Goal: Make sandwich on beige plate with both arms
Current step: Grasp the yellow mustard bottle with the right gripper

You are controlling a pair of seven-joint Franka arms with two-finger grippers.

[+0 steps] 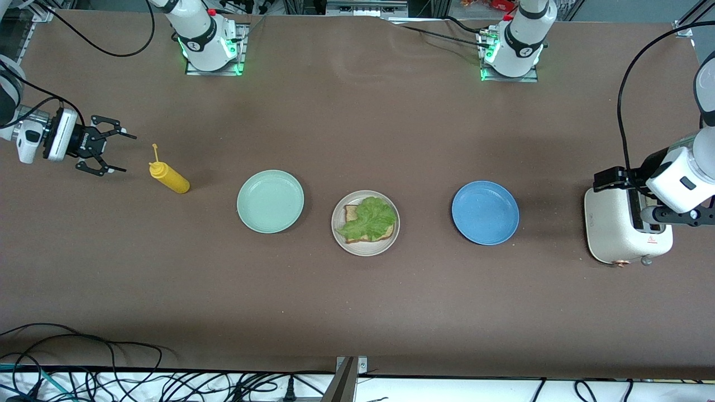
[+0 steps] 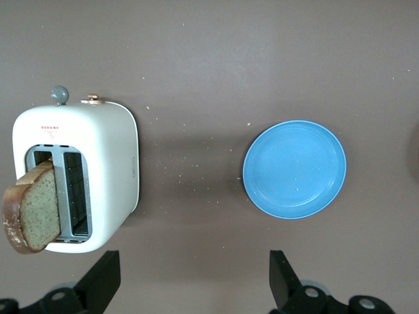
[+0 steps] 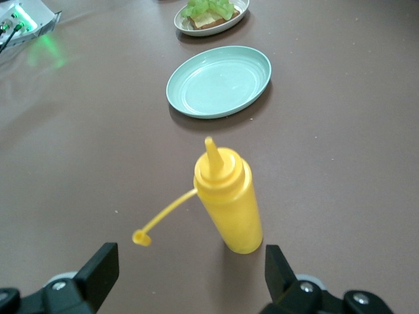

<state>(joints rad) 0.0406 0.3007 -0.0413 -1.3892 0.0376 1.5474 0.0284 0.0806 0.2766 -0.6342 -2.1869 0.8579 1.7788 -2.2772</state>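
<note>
Both our claws gape empty: left claw (image 2: 190, 288) over the toaster (image 2: 78, 173) holding a bread slice (image 2: 29, 212), right claw (image 1: 106, 152) beside the mustard bottle (image 1: 169, 177).

We see bare table (image 1: 357, 111) between the bases and the plates — open passage; the mustard bottle (image 1: 169, 177) stands just before the right gripper (image 1: 109, 151), toaster (image 1: 614, 229) under the left arm.

Bread slice (image 2: 31, 210) in white toaster (image 2: 98, 163), blue plate (image 2: 294, 169) nearby
</note>
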